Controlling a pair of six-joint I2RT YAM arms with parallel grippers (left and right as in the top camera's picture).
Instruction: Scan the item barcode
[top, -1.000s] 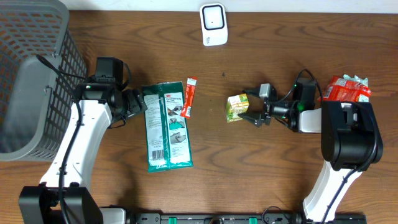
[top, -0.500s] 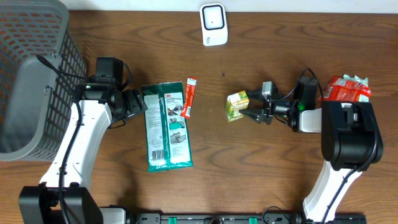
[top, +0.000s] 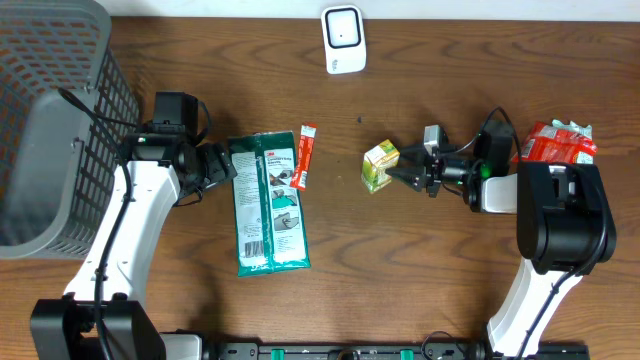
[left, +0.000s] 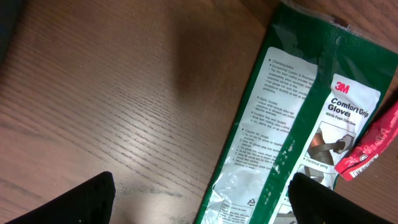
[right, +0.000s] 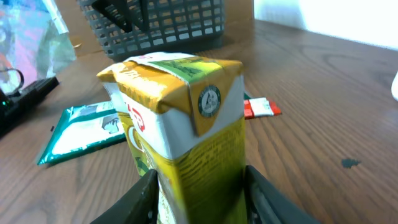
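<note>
The right gripper (top: 408, 175) has just squeezed in and now pinches the small yellow-green paper carton (top: 380, 166) mid-table. I think it can go to the white scanner box (top: 343, 38) next. The left gripper (top: 222, 166) is spread wide.

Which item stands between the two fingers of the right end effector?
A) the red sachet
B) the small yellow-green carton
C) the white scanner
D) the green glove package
B: the right wrist view shows the yellow-green carton between the fingers of the right end effector, while the glove package and the red sachet lie farther back.
</note>
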